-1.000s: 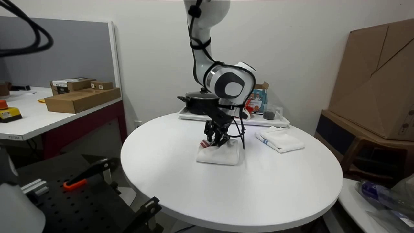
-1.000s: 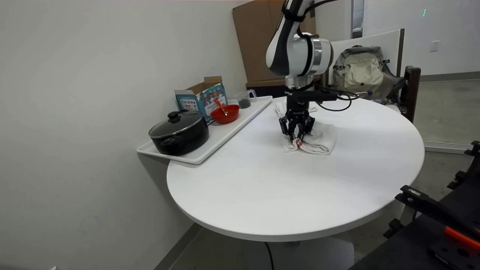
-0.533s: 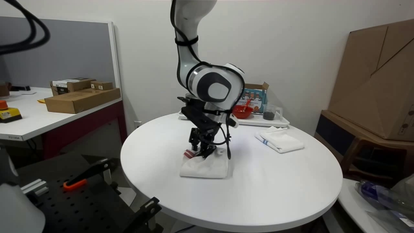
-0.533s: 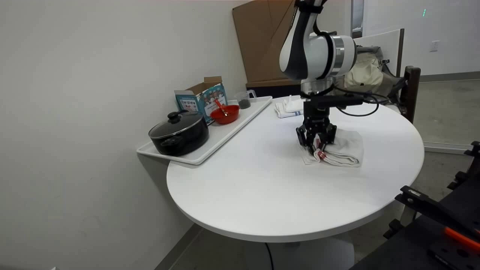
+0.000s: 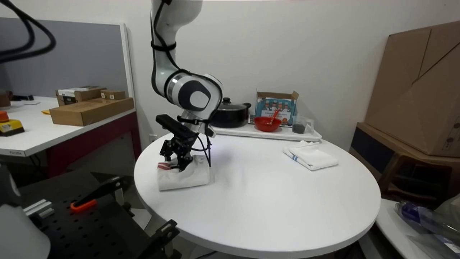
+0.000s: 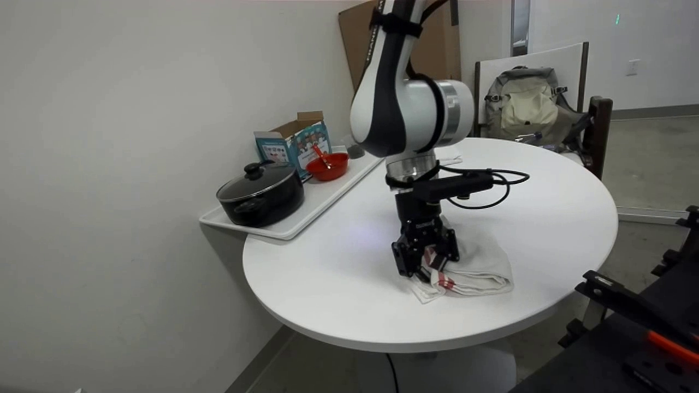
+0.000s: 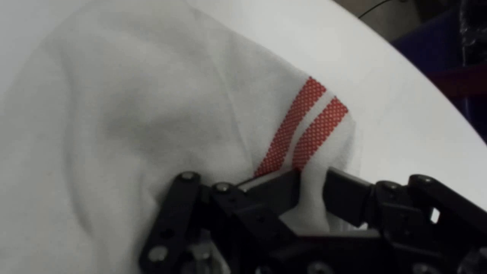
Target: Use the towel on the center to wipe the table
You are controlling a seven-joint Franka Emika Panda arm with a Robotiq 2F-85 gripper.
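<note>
Nearer the edge of the table (image 5: 273, 201) than before, gripper (image 7: 312, 186) tight on the towel (image 5: 184, 179).

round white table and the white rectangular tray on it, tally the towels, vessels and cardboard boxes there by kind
Towels: 2 (white red-striped cloth towel, white blue-striped cloth towel)
Vessels: 3 (black round lidded pot, red round bowl, clear handled cup)
Boxes: 1 (open teal cardboard box)
Total: 6
</note>
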